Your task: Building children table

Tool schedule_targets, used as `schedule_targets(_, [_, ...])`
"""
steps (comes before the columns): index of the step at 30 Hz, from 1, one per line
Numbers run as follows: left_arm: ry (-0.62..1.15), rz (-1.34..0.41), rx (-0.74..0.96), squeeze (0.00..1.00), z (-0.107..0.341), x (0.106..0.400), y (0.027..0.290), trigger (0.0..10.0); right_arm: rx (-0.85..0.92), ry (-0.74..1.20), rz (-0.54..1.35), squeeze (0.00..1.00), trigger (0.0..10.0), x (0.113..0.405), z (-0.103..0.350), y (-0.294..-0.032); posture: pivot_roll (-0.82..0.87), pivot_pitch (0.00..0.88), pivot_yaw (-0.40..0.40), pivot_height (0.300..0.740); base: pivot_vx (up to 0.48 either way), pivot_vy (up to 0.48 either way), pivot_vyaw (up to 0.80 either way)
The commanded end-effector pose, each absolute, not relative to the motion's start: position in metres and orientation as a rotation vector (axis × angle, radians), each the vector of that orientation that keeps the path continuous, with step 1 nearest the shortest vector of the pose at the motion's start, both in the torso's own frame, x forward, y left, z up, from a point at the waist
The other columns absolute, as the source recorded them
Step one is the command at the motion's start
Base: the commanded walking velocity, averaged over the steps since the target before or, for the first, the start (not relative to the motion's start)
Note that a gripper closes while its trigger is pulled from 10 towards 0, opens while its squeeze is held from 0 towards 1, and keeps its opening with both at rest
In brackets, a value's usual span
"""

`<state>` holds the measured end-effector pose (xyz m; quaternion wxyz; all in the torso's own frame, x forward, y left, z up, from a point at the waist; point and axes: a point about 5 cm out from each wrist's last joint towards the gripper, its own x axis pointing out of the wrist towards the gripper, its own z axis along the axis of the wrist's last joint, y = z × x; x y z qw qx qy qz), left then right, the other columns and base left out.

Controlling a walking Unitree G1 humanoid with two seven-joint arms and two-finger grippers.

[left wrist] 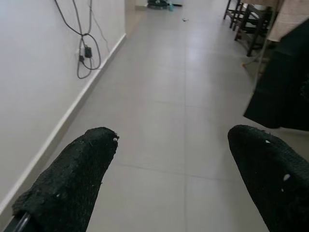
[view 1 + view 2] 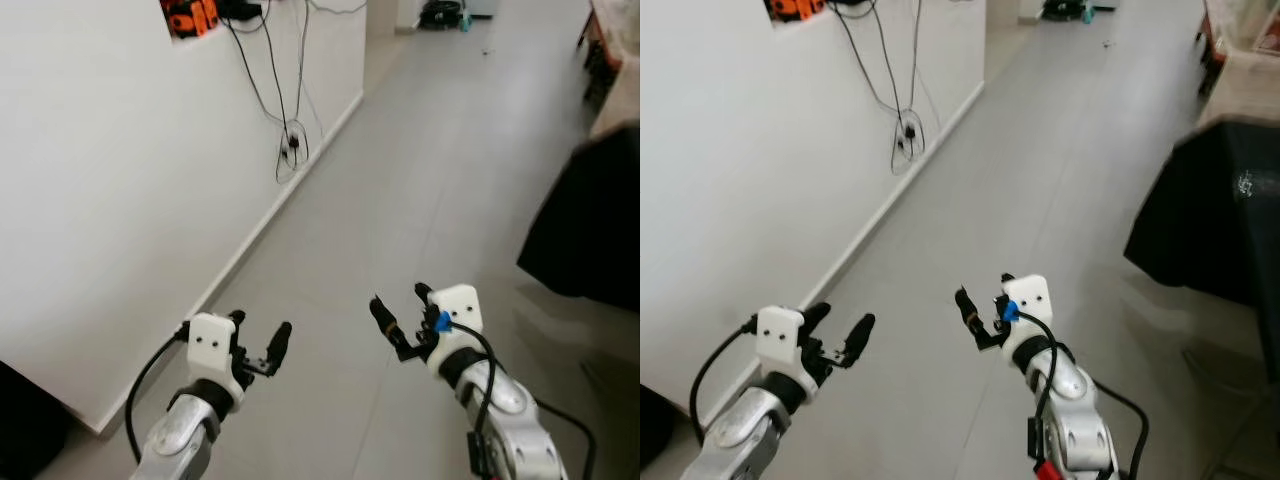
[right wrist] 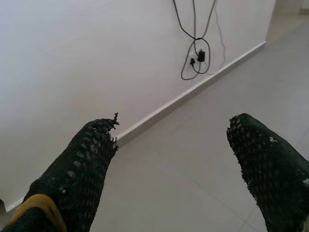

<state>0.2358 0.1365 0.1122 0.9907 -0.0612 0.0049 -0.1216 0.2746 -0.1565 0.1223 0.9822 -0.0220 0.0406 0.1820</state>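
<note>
Left gripper (image 2: 262, 338) and right gripper (image 2: 398, 310) both wide, empty over bare floor (image 2: 420, 180) — no table parts, assembly apparently unstarted.

We count two grippers: left gripper (image 2: 262, 340), right gripper (image 2: 398, 312); one black cloth (image 2: 590, 215); one orange tool (image 2: 190, 15); one cable loop (image 2: 292, 150).

I read this as a home interior, a hallway or open passage. Grounds: pale grey tiled floor (image 2: 400, 200) running well ahead, a plain white wall (image 2: 110, 180) with a white skirting board (image 2: 270, 215), black cables (image 2: 285, 120) hanging down it to a plug near floor level, dark wooden chairs (image 1: 246, 21) at the far right, and a black cloth (image 2: 1215, 200) draped over furniture beside them.
</note>
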Motion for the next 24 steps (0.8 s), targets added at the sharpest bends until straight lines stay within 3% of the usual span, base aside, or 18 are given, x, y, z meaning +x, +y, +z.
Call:
schedule_targets(1, [0.033, -0.219, -0.113, 0.00, 0.1071, 0.2338, 0.1446, 10.0, -0.025, 0.095, 0.380, 0.00, 10.0, 0.2748, 0.1170, -0.1507, -0.03, 0.122, 0.033, 0.740, 0.480, 0.000, -0.80])
schedule_targets(6, [0.034, -0.217, -0.112, 0.00, 0.1067, 0.2335, 0.1452, 10.0, -0.036, 0.072, 0.368, 0.00, 10.0, 0.2771, 0.1184, -0.1510, -0.03, 0.123, 0.034, 0.740, 0.480, 0.000, -0.80])
schedule_targets(24, [0.039, -0.226, -0.101, 0.00, 0.1013, 0.2345, 0.1428, 10.0, -0.025, 0.089, 0.372, 0.00, 10.0, 0.2838, 0.1101, -0.1516, -0.01, 0.092, 0.014, 0.740, 0.472, 0.000, -0.04])
